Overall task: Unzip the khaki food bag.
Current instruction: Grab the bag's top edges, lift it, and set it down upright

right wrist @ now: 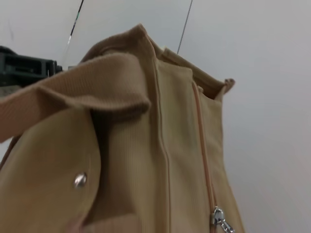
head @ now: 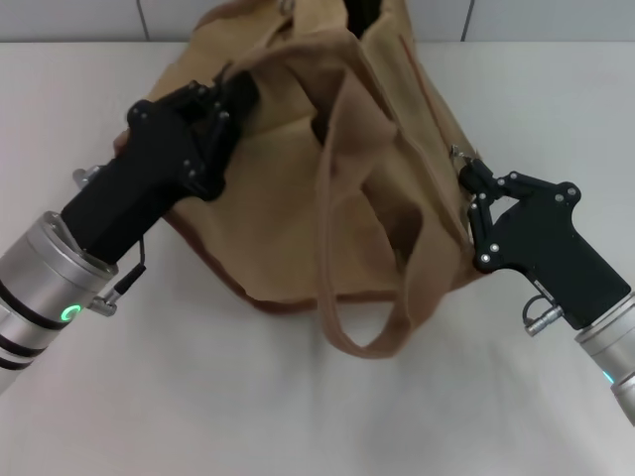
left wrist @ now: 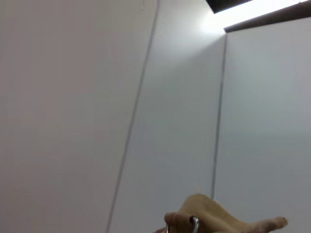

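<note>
The khaki food bag lies tilted on the white table, one wide strap handle looping toward me. Its snap and closed zipper line show in the right wrist view. My left gripper presses into the bag's upper left end and looks shut on the fabric; a tan fold shows in the left wrist view. My right gripper sits at the bag's right edge, fingertips together on the silver zipper pull, which also shows at the zipper's end.
The white table stretches on all sides of the bag. A pale panelled wall stands behind it. The bag's dark mouth shows at the far end.
</note>
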`<state>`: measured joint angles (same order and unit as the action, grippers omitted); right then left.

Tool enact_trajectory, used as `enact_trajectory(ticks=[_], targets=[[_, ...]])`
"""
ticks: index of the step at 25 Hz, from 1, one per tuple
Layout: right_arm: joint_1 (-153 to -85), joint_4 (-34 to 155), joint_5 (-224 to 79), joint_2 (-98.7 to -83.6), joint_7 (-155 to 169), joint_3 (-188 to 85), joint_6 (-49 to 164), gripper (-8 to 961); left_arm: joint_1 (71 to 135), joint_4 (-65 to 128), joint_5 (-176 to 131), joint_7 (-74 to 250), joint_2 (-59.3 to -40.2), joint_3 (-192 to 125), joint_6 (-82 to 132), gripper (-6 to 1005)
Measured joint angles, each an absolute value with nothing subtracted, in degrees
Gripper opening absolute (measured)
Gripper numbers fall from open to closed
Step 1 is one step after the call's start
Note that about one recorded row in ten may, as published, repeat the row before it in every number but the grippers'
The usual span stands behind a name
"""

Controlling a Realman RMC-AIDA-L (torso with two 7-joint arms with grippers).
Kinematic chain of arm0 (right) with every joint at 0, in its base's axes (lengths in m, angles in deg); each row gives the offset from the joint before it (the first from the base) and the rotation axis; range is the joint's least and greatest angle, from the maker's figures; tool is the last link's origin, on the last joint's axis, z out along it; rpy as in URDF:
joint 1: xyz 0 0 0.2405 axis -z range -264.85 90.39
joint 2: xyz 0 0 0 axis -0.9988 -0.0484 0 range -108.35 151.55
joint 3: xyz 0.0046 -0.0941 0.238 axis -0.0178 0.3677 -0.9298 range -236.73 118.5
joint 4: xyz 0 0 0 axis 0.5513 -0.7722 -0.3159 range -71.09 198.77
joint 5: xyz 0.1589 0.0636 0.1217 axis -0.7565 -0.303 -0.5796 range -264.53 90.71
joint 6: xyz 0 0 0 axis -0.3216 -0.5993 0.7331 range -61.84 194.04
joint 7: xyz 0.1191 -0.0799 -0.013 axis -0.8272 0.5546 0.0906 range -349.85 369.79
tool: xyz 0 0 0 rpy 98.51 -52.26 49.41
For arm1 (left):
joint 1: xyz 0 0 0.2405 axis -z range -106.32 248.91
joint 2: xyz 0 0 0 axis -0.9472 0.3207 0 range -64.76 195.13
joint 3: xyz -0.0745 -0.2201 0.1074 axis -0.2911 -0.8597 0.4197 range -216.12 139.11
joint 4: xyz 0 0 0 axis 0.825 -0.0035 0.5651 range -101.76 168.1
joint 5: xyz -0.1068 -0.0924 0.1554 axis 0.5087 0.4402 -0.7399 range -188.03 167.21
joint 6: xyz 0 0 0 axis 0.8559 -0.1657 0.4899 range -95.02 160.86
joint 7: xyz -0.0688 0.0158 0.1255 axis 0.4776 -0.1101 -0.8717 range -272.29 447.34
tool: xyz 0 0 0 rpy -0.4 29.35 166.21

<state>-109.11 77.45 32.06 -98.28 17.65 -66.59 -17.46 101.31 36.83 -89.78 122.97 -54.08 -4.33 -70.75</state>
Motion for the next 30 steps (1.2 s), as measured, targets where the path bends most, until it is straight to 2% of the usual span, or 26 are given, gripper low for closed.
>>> enact_trajectory(ticks=[20,30], targets=[[-109.16,77.46,32.19,-98.28,19.02,-66.58,-15.73,14,97.56,40.03,-89.71,123.50,-54.08,-17.26,-69.86,116],[-109.29,77.70,31.75,-98.28,19.02,-67.31,-14.98,49,96.70,40.02,-90.02,123.64,-54.07,-18.82,-68.94,120]])
